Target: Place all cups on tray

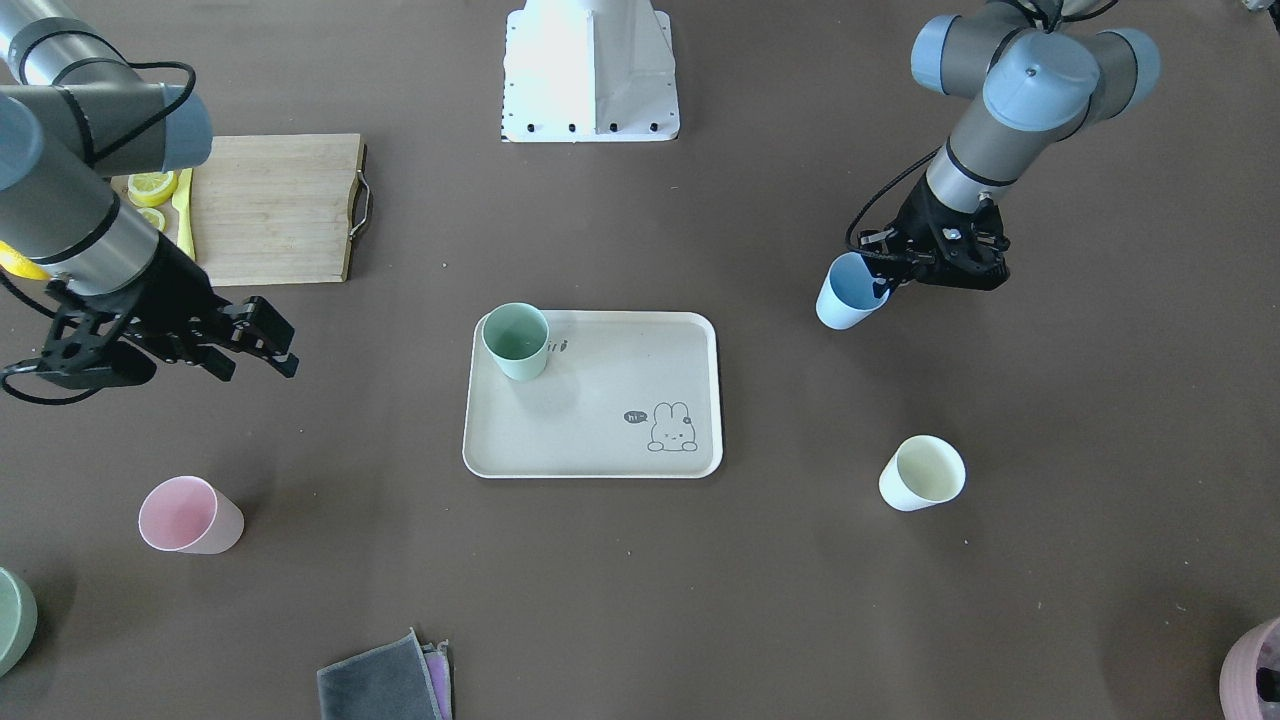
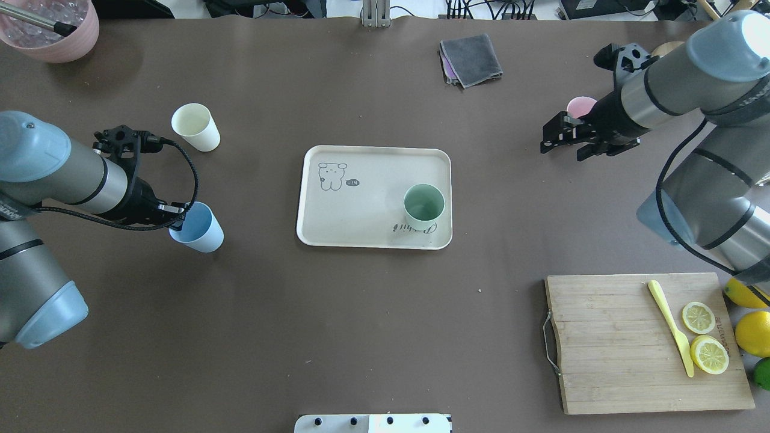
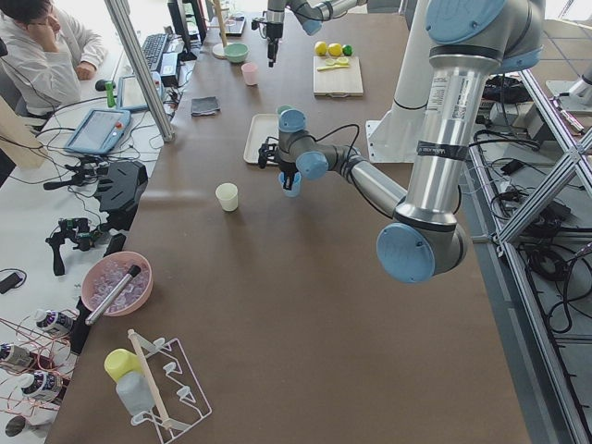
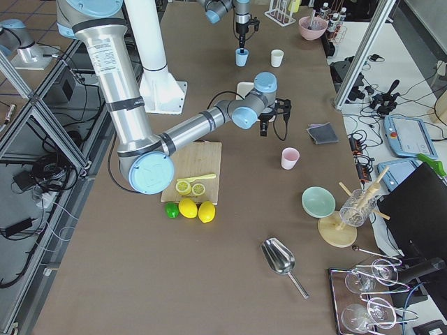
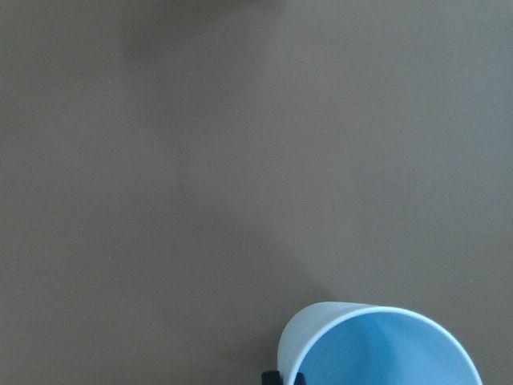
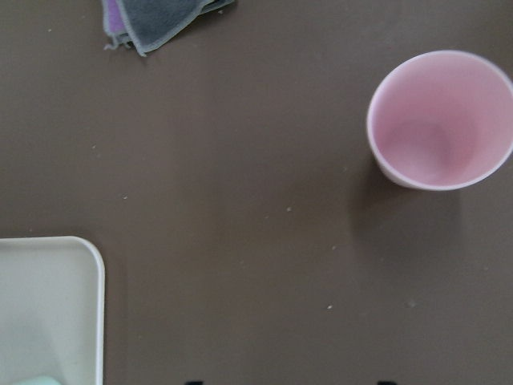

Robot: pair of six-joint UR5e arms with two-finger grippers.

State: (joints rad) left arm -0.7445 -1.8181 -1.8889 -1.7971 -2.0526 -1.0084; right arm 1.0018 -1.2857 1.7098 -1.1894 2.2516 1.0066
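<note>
The beige tray (image 2: 373,231) (image 1: 600,455) lies mid-table with the sage green cup (image 2: 424,206) (image 1: 516,341) upright in one corner. My left gripper (image 2: 180,221) (image 1: 885,283) is shut on the rim of the light blue cup (image 2: 197,231) (image 1: 845,295) (image 5: 385,349), left of the tray and low over the table. The cream-yellow cup (image 2: 195,127) (image 1: 922,473) stands beyond it. My right gripper (image 2: 562,150) (image 1: 270,350) is open and empty, hovering beside the pink cup (image 2: 579,106) (image 1: 190,515) (image 6: 439,120), not touching it.
A wooden cutting board (image 2: 613,349) with lemon slices and a yellow knife lies near right, with whole lemons (image 2: 753,332) beside it. A folded grey cloth (image 2: 472,59) lies at the far edge. A mauve pot (image 2: 54,30) sits far left, and a green bowl (image 1: 12,618) is cut by the frame edge.
</note>
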